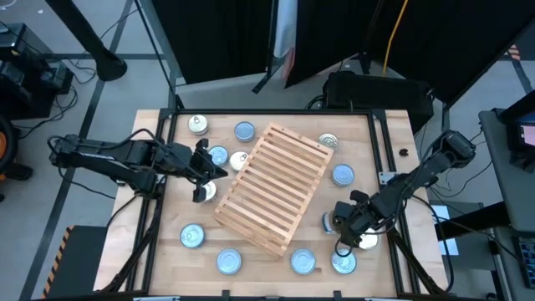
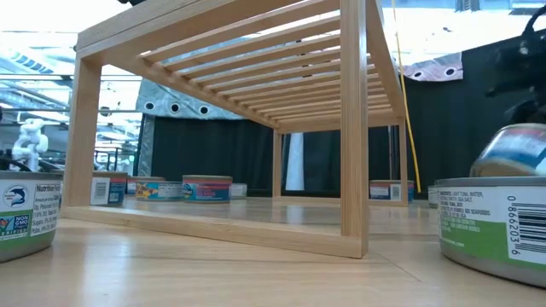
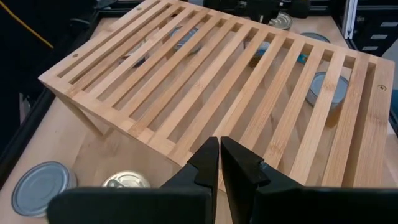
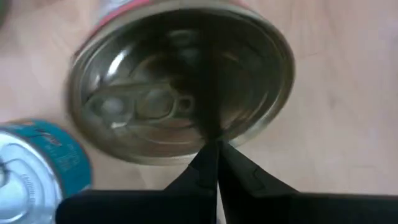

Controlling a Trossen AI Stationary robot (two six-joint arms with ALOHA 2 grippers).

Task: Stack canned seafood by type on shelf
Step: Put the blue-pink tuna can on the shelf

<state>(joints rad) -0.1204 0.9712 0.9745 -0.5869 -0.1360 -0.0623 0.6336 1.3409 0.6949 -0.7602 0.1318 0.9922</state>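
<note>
High view: the shelf (image 1: 276, 187) lies diagonally at the table's middle, tins scattered around it. The left gripper (image 1: 205, 171) hovers just off the shelf's left edge, with a blue-topped tin (image 1: 217, 155) and a white-topped tin (image 1: 240, 160) close beside it. The right gripper (image 1: 347, 227) sits low beside the shelf's right corner, over a silver tin (image 1: 364, 241).

Low view: the shelf (image 2: 256, 111) stands on the table; tins (image 2: 206, 188) sit beyond it. The right gripper is a dark shape at the right edge.

Left wrist view: fingers (image 3: 205, 163) pressed together, nothing between them; the shelf (image 3: 236, 87) directly ahead.

Right wrist view: fingers (image 4: 206, 163) closed, empty, their tips just over a pull-tab tin (image 4: 180, 81).
</note>
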